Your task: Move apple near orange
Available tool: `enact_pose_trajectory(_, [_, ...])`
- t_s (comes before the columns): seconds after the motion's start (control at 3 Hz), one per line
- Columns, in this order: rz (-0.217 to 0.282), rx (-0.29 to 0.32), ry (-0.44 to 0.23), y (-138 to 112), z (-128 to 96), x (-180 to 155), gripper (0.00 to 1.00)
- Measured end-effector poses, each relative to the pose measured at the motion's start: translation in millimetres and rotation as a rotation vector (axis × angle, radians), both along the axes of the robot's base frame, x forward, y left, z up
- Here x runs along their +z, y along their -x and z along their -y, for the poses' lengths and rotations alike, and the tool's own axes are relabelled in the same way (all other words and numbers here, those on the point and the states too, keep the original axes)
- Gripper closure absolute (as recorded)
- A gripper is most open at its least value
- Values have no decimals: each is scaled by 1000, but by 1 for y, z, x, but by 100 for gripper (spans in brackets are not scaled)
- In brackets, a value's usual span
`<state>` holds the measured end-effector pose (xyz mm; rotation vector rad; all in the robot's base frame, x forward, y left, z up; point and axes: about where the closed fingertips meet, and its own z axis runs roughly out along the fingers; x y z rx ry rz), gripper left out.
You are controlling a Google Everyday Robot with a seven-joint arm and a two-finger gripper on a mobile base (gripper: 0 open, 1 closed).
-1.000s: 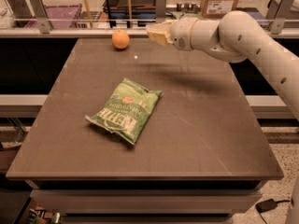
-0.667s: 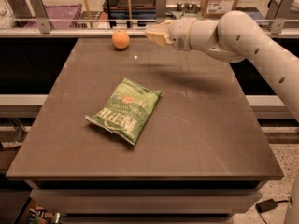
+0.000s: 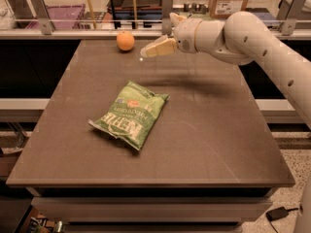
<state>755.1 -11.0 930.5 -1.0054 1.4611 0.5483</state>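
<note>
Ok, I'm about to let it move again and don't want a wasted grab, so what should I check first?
1. The apple is found: not ok, none shows on the table.
2. The orange is found: ok, far left of the table.
3. The tool is free: ok, open and holding nothing, over the far edge, right of the orange.
4. Room beside the orange: ok, nothing touches it.
5. The bag is out of the way: ok, mid-table, apart from both orange and tool.
</note>
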Motion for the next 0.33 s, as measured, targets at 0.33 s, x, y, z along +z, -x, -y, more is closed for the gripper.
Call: enact_pose_trajectory(0.33, [0, 0, 0, 0, 0, 0, 0])
